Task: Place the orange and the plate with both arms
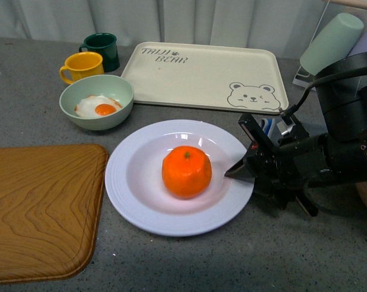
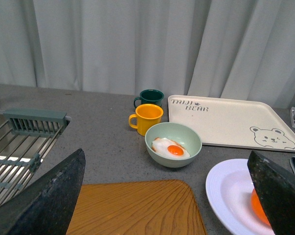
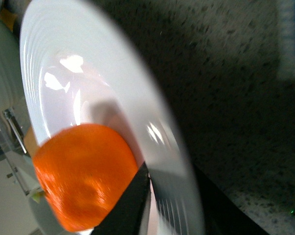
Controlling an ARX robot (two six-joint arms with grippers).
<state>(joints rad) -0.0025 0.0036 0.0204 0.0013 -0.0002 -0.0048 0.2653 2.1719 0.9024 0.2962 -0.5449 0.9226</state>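
Grip | my right gripper straddles round white plate at 3 o'clock rim, closure unclear | likely to carry bright lumpy orange inside

Blurry here: the orange is sitting in the white plate, a black gripper finger is lying over its rim, speckled grey countertop showing beyond.

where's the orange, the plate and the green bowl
orange (image 1: 186, 172), front view, middle of the fruit
plate (image 1: 115, 179), front view, bare left rim
bowl (image 1: 101, 124), front view, near outer wall
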